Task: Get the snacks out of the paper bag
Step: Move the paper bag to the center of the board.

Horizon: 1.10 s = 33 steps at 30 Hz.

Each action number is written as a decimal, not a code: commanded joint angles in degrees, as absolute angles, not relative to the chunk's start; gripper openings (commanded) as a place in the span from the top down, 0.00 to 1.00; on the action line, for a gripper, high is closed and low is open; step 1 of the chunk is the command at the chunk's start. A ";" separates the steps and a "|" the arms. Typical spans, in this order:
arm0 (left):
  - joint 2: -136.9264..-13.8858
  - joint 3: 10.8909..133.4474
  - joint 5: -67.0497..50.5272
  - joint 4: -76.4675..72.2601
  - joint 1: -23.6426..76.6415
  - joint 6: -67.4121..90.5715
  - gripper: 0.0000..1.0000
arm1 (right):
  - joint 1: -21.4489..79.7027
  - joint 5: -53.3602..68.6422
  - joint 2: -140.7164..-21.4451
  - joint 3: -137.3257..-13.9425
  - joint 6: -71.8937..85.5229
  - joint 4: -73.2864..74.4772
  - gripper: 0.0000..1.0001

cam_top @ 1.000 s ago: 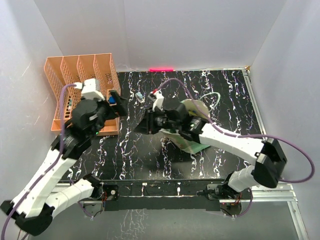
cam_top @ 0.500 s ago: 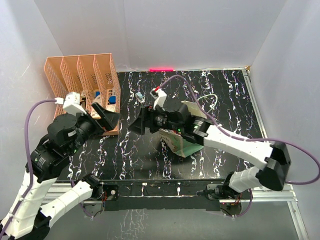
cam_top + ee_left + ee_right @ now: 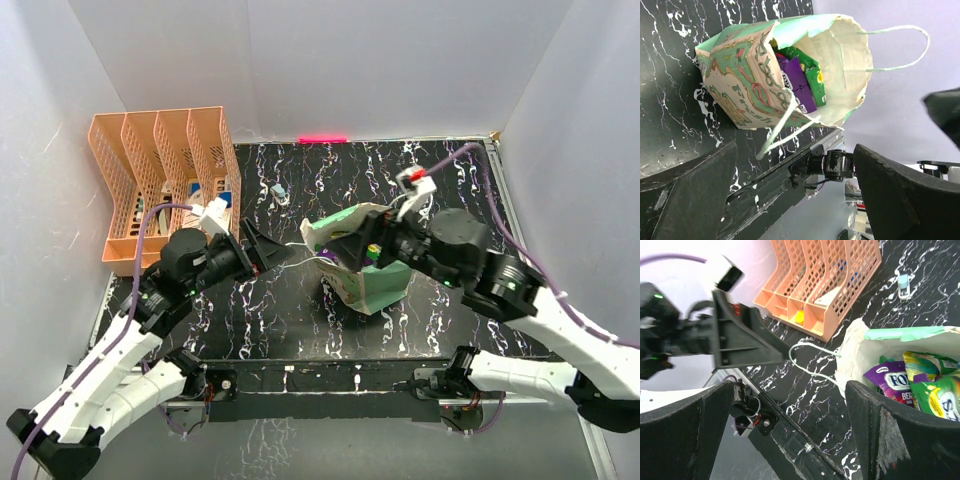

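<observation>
Orange file rack [image 3: 165, 180] is sitting far left on the black marbled table [image 3: 450, 180], and just right of it the left gripper [image 3: 278, 252] is hovering with fingers spread wide, holding nothing, pointing at the paper bag [image 3: 378, 288]. The bag is standing mid-table with its mouth gaping, and the snacks [image 3: 799, 82], purple and green ones showing, are sitting inside. Right gripper [image 3: 367, 247] is hanging over the bag's mouth, fingers wide apart too, empty.
</observation>
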State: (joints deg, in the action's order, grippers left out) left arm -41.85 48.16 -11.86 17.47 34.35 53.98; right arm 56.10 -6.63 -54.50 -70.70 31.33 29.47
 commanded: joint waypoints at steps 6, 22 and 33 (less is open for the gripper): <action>-46.99 38.50 -17.76 -9.82 34.54 60.20 0.02 | 55.98 -11.40 -43.31 -69.08 31.48 32.38 0.02; -47.09 32.82 -22.08 -27.66 36.33 73.45 0.13 | 55.94 -11.70 -43.19 -66.70 31.58 29.93 0.02; -49.32 36.41 -20.26 -27.97 38.72 71.82 0.18 | 55.99 -13.00 -42.31 -65.59 31.68 30.04 0.02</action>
State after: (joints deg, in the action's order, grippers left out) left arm -49.25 34.30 -20.56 -24.95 38.09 72.03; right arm 56.10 -11.51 -43.27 -65.76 31.75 32.97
